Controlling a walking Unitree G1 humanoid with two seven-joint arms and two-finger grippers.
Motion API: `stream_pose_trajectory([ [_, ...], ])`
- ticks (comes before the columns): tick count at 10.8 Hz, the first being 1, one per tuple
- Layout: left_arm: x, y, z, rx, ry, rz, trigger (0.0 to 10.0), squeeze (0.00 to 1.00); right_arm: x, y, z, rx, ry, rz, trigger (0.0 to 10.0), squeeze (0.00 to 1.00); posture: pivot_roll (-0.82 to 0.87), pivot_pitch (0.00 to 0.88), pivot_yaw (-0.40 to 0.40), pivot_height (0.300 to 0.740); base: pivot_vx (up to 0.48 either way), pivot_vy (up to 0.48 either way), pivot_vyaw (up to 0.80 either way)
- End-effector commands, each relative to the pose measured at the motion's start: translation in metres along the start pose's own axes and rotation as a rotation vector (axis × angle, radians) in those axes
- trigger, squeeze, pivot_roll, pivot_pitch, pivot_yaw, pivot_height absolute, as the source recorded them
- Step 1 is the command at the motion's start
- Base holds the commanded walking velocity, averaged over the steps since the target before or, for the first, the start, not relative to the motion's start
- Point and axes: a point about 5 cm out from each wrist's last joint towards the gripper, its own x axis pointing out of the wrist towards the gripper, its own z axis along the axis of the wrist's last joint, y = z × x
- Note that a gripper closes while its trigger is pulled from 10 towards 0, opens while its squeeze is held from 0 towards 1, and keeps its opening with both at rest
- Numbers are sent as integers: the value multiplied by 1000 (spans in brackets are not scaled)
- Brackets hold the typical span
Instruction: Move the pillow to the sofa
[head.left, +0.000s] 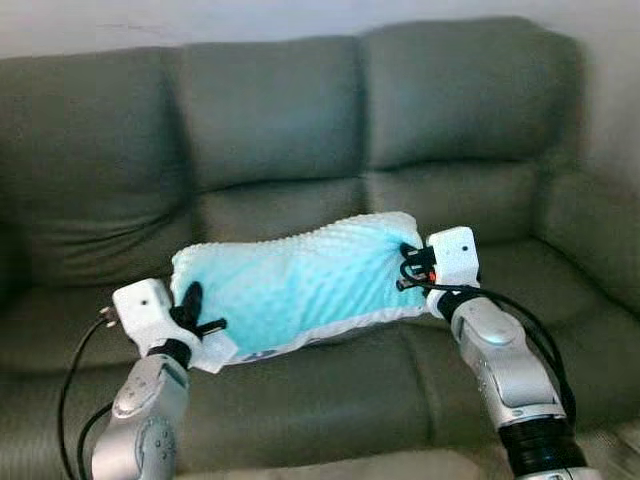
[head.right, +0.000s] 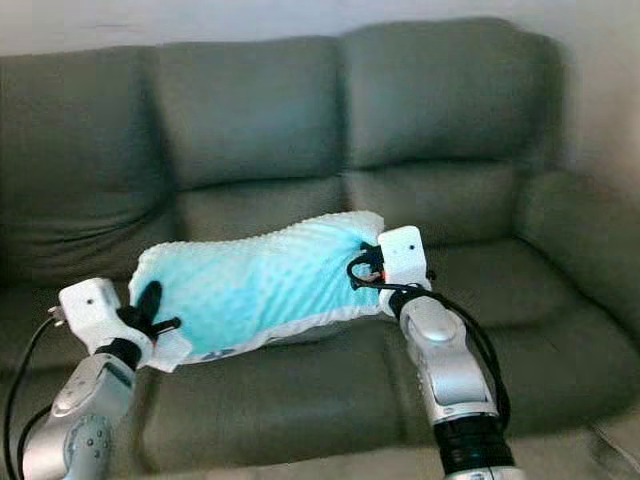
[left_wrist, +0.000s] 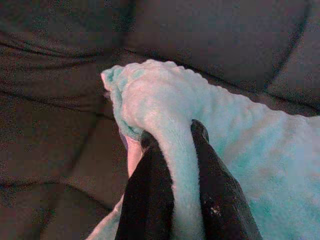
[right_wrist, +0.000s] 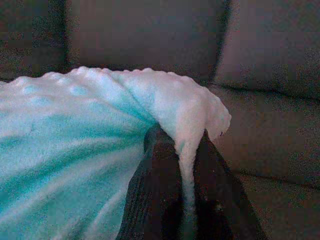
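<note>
Transport looks nearly done: left gripper (head.left: 196, 312) and right gripper (head.left: 412, 266) each pinch an end of the turquoise pillow (head.left: 295, 285) between them, above the grey-green sofa (head.left: 300, 400) seat, release remaining.

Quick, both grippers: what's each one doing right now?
Left gripper: jaws shut on the pillow, left end.
Right gripper: jaws shut on the pillow's right end.

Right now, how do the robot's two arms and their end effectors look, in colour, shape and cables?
Both arms are silver metal with rounded segments. Each wrist carries a boxy white housing. The left end effector and right end effector have long black fingers. Black cables loop beside each forearm, and a small red part shows at the right wrist.
</note>
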Motion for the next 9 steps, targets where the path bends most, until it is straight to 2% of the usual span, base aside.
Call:
stream_pose_trajectory([
  [1, 2, 2, 4, 29, -21, 13, 10000, 0, 1, 0, 10, -17, -40, 4, 10000, 0, -252, 0, 70, 740, 0, 0, 794],
  [5, 2, 6, 9, 51, -60, 13, 10000, 0, 1, 1, 10, -2, -47, 10, 10000, 0, -252, 0, 70, 740, 0, 0, 784],
  [9, 2, 7, 9, 47, -64, 13, 10000, 0, 0, 2, 11, 13, -50, 18, 10000, 0, -252, 0, 70, 740, 363, 0, 0],
])
